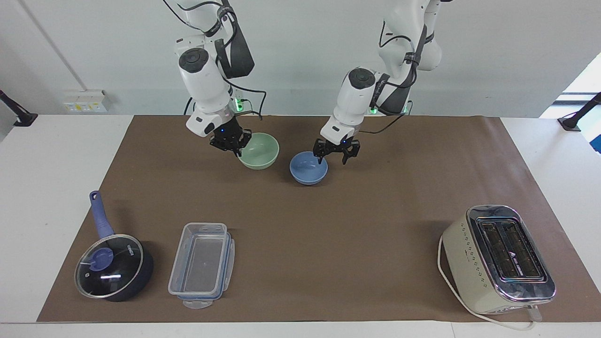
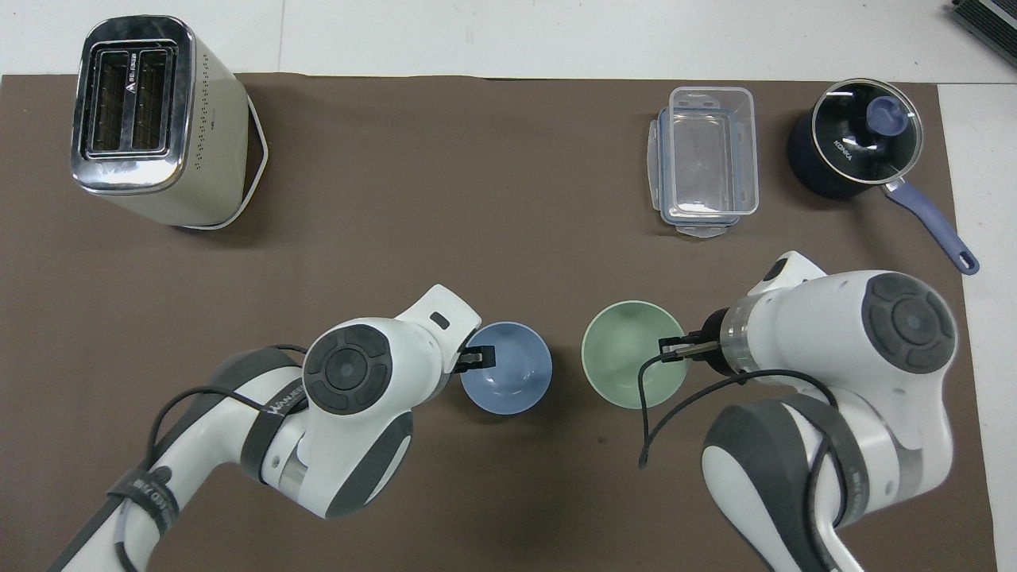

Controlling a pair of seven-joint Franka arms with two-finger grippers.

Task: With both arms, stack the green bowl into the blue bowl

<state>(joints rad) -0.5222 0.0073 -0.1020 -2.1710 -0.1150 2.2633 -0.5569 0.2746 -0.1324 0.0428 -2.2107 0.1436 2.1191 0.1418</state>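
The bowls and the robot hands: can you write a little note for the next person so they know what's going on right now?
Left gripper: open, astride the blue bowl's rim, letting go of it.
Right gripper: shut on the green bowl's rim, holding it up off the mat.
Blue bowl: resting on the mat mid-table. Green bowl: in the air beside it, toward the right arm's end.
Done: blue bowl set down, green bowl picked up.
Left: clear the left gripper, carry the green bowl over the blue one, lower it in, release.
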